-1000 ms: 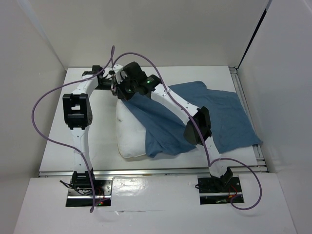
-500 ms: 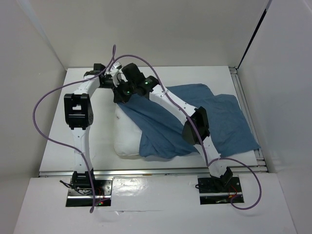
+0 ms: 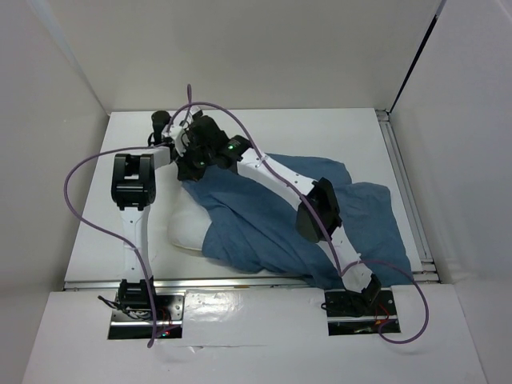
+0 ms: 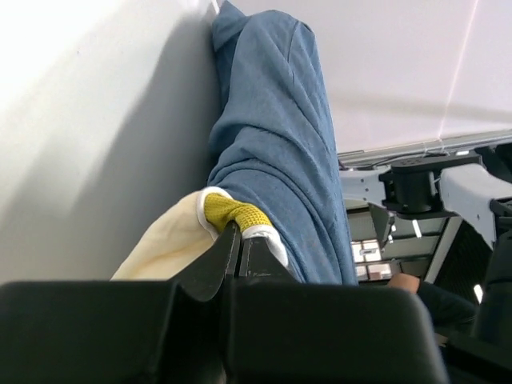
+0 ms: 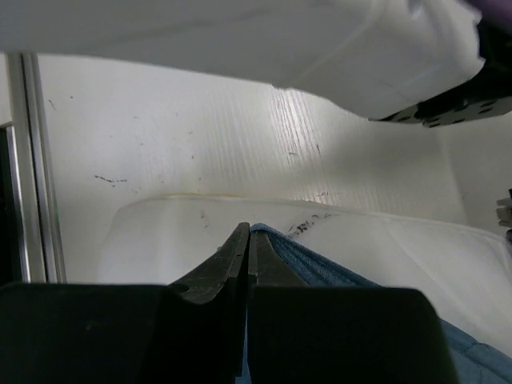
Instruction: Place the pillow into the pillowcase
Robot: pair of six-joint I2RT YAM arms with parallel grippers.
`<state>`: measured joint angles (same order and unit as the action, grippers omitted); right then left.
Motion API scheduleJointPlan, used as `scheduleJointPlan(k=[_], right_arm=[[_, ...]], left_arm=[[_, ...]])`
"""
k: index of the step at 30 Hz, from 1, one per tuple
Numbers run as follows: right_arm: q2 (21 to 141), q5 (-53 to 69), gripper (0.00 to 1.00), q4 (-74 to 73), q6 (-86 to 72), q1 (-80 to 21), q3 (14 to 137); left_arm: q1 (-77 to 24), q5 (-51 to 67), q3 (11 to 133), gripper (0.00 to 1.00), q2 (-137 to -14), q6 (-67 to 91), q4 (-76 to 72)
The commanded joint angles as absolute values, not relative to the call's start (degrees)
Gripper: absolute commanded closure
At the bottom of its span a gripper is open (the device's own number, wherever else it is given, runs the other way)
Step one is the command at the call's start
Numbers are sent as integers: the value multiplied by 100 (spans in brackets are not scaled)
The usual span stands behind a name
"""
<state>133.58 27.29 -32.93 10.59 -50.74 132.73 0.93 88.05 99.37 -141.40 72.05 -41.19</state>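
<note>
Over the pillow (image 3: pixel 186 229) I see the pillowcase (image 3: pixel 260 228) pulled farther left; left gripper (image 4: pixel 238 234) pinches pillow, right gripper (image 5: pixel 246 237) pinches pillowcase.

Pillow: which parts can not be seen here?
Top view: most of the pillow is under the pillowcase and the right arm.
Left wrist view: the left hand and the pillowcase hide all but one corner.
Right wrist view: the right hand and lower edge hide its near part.
</note>
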Motion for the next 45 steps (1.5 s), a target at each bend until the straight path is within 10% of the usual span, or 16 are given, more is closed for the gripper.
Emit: scheduleJointPlan(k=[1,7,14,16,21,34,45], right_arm=[[12841,3332,97,-2399,1011,-5591,12947],[12507,3051,95,-2399,879,-5388,12507],[12445,2497,29,-2347,809,-5388,12454],[12445,2339,11,-2347,809,-5388,12454],[12156,2145,10,-2347,809,-5388,12314],[10759,1986,20,-2733,1097,-5089,10214],[10107,2057,34,-2646,2293,-4966,8606]], left_arm=[[34,8649,10370,100,-14116,6339,-3664],[149,7894,11785,100,-14238,3125,469],[149,6462,12831,99,-13889,986,2660],[149,5925,12832,69,-13677,444,2864],[149,4836,12464,0,-12869,-236,2979],[-26,1540,10839,0,-10514,-1660,2927],[-149,1089,7595,0,-7703,-1794,3524]])
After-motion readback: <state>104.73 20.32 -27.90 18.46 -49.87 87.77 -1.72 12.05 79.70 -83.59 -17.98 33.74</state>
